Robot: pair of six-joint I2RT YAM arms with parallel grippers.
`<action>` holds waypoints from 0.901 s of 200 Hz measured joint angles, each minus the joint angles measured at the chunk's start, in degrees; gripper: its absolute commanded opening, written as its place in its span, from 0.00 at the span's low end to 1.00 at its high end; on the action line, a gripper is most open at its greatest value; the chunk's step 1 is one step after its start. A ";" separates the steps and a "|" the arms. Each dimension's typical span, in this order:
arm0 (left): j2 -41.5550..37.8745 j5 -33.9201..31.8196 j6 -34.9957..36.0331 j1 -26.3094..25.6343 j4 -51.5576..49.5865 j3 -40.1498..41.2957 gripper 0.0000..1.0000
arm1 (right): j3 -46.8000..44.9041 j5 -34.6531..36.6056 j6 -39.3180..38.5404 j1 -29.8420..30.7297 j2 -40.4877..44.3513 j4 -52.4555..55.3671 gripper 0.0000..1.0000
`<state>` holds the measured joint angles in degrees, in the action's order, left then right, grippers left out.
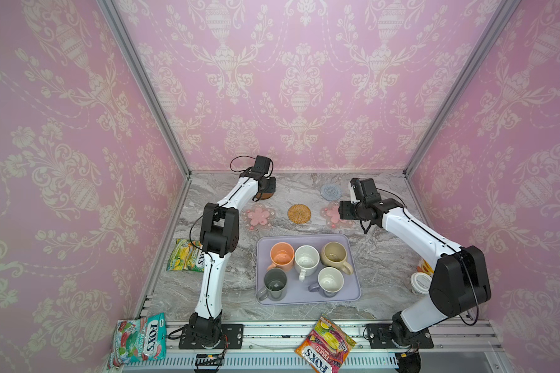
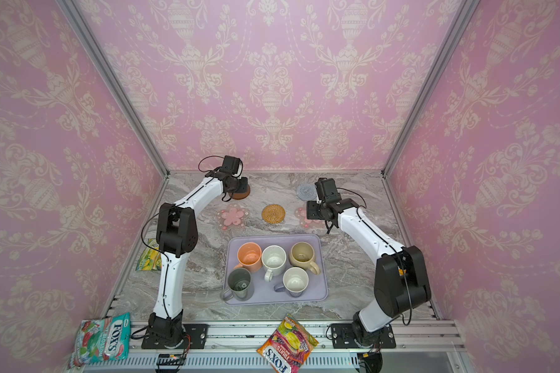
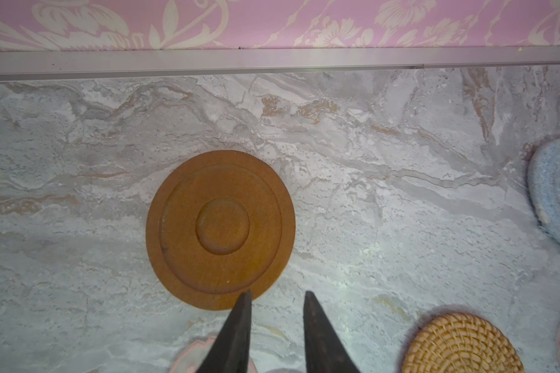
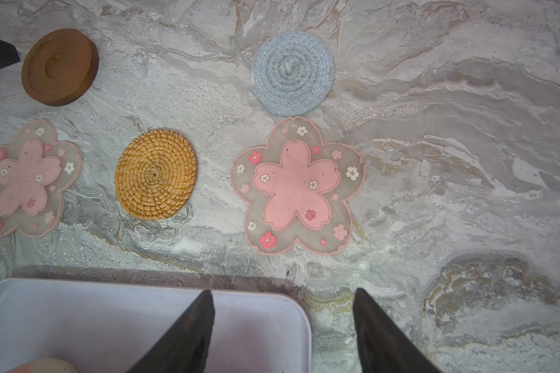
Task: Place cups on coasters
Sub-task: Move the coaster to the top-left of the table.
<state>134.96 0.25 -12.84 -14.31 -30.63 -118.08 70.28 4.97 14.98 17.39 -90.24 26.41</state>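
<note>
Nearest the front of the bench (image 1: 385, 258), the lavender tray (image 1: 299, 290) has all five cups in it: dark grey-green (image 1: 274, 284) and lavender (image 1: 330, 281) up front, with peach (image 1: 282, 255), speckled white (image 1: 306, 260) and beige (image 1: 334, 253) behind them.

Just past the tray's far right corner is the right hand (image 4: 283, 291). Its fingers are spread wide with nothing between them, one over the tray corner and one over bare bench. That arm reaches forward with the wrist tipped down, short of the right flower coaster (image 4: 296, 185).

The rattan coaster (image 4: 156, 174) and the other flower coaster (image 4: 26, 179) are in the same row, and the blue knitted one (image 4: 292, 73) is further back.

Furthest out, the left arm stretches to the far left corner. The left hand (image 3: 277, 291) is only narrowly parted and empty. One fingertip hovers over the edge of the brown disc coaster (image 3: 220, 226), but it's not touching.
</note>
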 measured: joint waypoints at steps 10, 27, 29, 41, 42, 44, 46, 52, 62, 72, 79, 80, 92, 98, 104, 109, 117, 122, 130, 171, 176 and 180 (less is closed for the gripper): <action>1.14 -0.28 -0.02 0.31 0.20 -1.20 0.28 | 0.28 0.02 -0.11 0.00 -0.28 -0.02 0.70; 2.80 -0.66 -0.11 0.94 0.28 -3.04 0.27 | 0.79 0.26 -0.28 0.00 -0.94 -0.02 0.70; 2.99 -0.66 -0.09 1.03 0.28 -3.23 0.27 | 0.85 0.37 -0.31 0.00 -1.03 -0.02 0.70; 4.33 -0.66 -0.11 1.44 0.20 -4.98 0.27 | 1.20 0.52 -0.46 0.00 -1.44 -0.04 0.70; 4.39 -0.68 -0.11 1.46 0.15 -5.09 0.27 | 1.25 0.55 -0.46 0.00 -1.44 -0.02 0.70; 4.59 -0.68 -0.11 1.46 0.17 -5.40 0.27 | 1.29 0.61 -0.46 0.00 -1.49 -0.02 0.70; 4.87 -0.66 -0.11 1.51 0.22 -5.70 0.27 | 1.33 0.63 -0.46 0.00 -1.55 -0.02 0.70; 5.49 -0.68 -0.11 1.66 0.20 -6.54 0.26 | 1.49 0.68 -0.48 0.00 -1.70 -0.02 0.70; 6.49 -0.68 -0.11 1.90 0.15 -7.67 0.25 | 1.79 0.83 -0.50 0.00 -1.90 -0.04 0.70; 7.28 -0.66 -0.13 2.14 0.09 -8.46 0.24 | 2.03 0.90 -0.50 0.00 -2.05 -0.11 0.70; 7.82 -0.68 -0.15 2.21 0.09 -8.98 0.23 | 2.19 0.90 -0.52 0.00 -2.16 -0.13 0.70; 7.96 -0.66 -0.17 2.21 0.07 -9.09 0.23 | 2.21 0.90 -0.52 0.00 -2.19 -0.13 0.70; 8.76 -0.68 -0.20 2.27 0.09 -9.88 0.22 | 2.34 0.92 -0.66 0.00 -2.32 -0.13 0.70; 9.11 -0.68 -0.24 2.32 0.09 -10.19 0.21 | 2.43 0.92 -0.68 0.00 -2.43 -0.13 0.70; 9.33 -0.66 -0.28 2.32 0.09 -10.34 0.21 | 2.54 0.90 -0.68 0.00 -2.54 -0.11 0.70; 9.62 -0.66 -0.31 2.32 0.02 -10.47 0.20 | 2.62 0.90 -0.68 0.00 -2.67 -0.13 0.70; 9.94 -0.66 -0.33 2.32 0.04 -10.60 0.20 | 2.75 0.92 -0.68 0.00 -2.91 -0.13 0.70; 10.10 -0.66 -0.33 2.32 0.04 -10.62 0.19 | 2.84 0.90 -0.68 0.00 -3.06 -0.13 0.70; 10.29 -0.66 -0.33 2.32 -0.07 -10.62 0.19 | 2.95 0.87 -0.68 0.00 -3.37 -0.15 0.70; 10.91 -0.66 -0.68 2.58 -0.35 -10.91 0.19 | 2.97 0.87 -0.63 0.00 -4.02 -0.15 0.70; 10.99 -0.66 -0.74 2.60 -0.35 -10.91 0.19 | 2.97 0.87 -0.63 0.00 -4.04 -0.13 0.70; 11.06 -0.66 -0.76 2.64 -0.39 -10.91 0.19 | 2.97 0.87 -0.63 0.00 -4.04 -0.13 0.70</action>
<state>146.02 -0.40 -13.61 -11.66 -31.03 -128.99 73.25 5.85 14.35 17.39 -94.28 26.28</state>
